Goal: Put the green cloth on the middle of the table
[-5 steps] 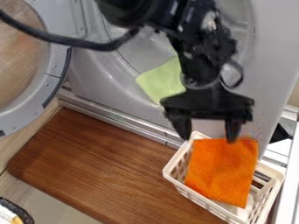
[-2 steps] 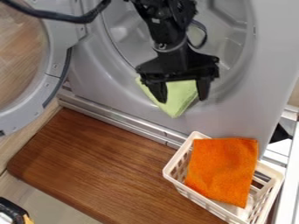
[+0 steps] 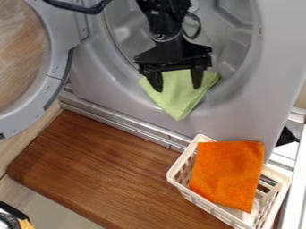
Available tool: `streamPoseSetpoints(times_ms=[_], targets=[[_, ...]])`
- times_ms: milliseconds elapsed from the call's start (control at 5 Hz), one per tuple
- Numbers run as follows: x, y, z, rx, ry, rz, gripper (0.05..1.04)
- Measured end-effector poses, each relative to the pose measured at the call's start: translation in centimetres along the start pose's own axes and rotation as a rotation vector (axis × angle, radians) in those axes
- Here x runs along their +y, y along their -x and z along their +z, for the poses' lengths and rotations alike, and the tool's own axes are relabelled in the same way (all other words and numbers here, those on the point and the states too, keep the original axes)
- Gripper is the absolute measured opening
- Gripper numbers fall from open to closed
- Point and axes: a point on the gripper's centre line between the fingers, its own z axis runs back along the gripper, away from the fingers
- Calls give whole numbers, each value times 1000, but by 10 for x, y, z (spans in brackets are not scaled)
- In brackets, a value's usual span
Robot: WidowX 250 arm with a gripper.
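Observation:
The black gripper [image 3: 177,85] hangs at the mouth of the grey drum, its two fingers spread apart in front of the green cloth [image 3: 178,99]. Draped over the drum's lower rim, the cloth has its pointed lower corner hanging down the machine's front. Whether the fingertips touch the cloth, I cannot tell. The brown wooden table [image 3: 101,167] lies below the machine.
A white basket [image 3: 209,206] with an orange cloth [image 3: 227,174] in it stands on the table's right part. The machine's round door [image 3: 57,85] is swung out at the left. A dark object [image 3: 13,216] is at the lower left corner.
From above the basket, the gripper has moved back and left to the green cloth, its fingers staying apart. More of the green cloth's right side now shows. The object at lower left has shifted.

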Motion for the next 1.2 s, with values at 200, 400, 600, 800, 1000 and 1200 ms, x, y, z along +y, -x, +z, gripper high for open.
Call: streamPoseSetpoints(times_ms=[200,400,600,800,1000,1200], targets=[[9,-6,-15,19,-27,15,1001],[19,-13,-33,48,-40,44,1001],[17,-18,-47,64,-36,43,1000],[13,-18,-49,65,-39,46,975],[11,-17,-49,58,-55,56,754],[9,-16,-49,37,-46,56,482]])
